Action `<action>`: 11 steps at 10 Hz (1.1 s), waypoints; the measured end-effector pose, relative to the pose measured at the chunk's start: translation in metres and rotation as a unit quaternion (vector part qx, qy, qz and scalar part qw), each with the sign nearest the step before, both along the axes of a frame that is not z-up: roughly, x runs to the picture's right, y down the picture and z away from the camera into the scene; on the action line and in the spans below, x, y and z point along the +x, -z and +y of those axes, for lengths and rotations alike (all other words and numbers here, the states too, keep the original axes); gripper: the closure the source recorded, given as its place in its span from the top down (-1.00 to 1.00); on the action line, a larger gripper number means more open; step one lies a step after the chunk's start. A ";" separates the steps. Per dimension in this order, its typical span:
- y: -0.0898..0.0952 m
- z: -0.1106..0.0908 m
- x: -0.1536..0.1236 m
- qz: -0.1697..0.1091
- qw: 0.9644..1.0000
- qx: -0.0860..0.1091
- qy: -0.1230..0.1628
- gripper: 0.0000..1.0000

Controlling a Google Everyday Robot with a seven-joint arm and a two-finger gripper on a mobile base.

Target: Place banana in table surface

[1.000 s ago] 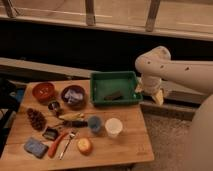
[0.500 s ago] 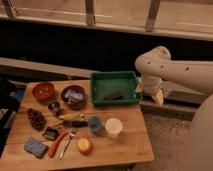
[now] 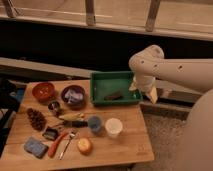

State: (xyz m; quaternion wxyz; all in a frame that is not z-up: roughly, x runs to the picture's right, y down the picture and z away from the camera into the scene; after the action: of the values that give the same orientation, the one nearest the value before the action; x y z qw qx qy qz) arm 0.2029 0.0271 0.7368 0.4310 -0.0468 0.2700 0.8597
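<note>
- The table surface (image 3: 131,146) is a light-brown plank top. From my seat it fills the lower left of the camera view, with its right front corner bare.
- Behind it runs a dark wall band. Above that I see metal posts (image 3: 90,12) and a pale floor beyond them. Greyish flooring shows to the right of the table.
- The banana (image 3: 71,116) lies flat on the wood near the middle of the table. It is in front of the dark bowl (image 3: 64,93) and just left of the blue cup (image 3: 95,124).
- A white cup (image 3: 113,127) stands just right of the blue one, and a round orange fruit (image 3: 84,145) sits in front of them.
- On the left side I see a red bowl (image 3: 44,91), a pine cone (image 3: 36,119) and a blue sponge (image 3: 35,147).
- A green tray (image 3: 114,75) sits at the back right corner with a small dark item (image 3: 114,95) inside it.
- The white arm (image 3: 175,70) reaches in from the right. The gripper (image 3: 151,95) points down just past the tray's right edge, well apart from the banana.
- The gripper is spread and holds nothing.
- Against the frames from half a second and a second ago, I find a small change. The arm has moved a little to the left and every item lies where it was.
</note>
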 end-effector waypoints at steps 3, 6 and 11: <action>-0.001 -0.007 -0.033 -0.039 0.999 0.004 0.030 0.60; 0.000 -0.011 -0.063 -0.080 0.995 0.004 0.059 0.60; 0.005 -0.014 -0.093 -0.134 0.987 0.000 0.087 0.60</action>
State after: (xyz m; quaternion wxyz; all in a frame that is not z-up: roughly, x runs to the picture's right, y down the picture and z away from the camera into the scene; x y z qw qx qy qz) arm 0.1103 0.0135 0.7316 0.5365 -0.1379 0.2130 0.8048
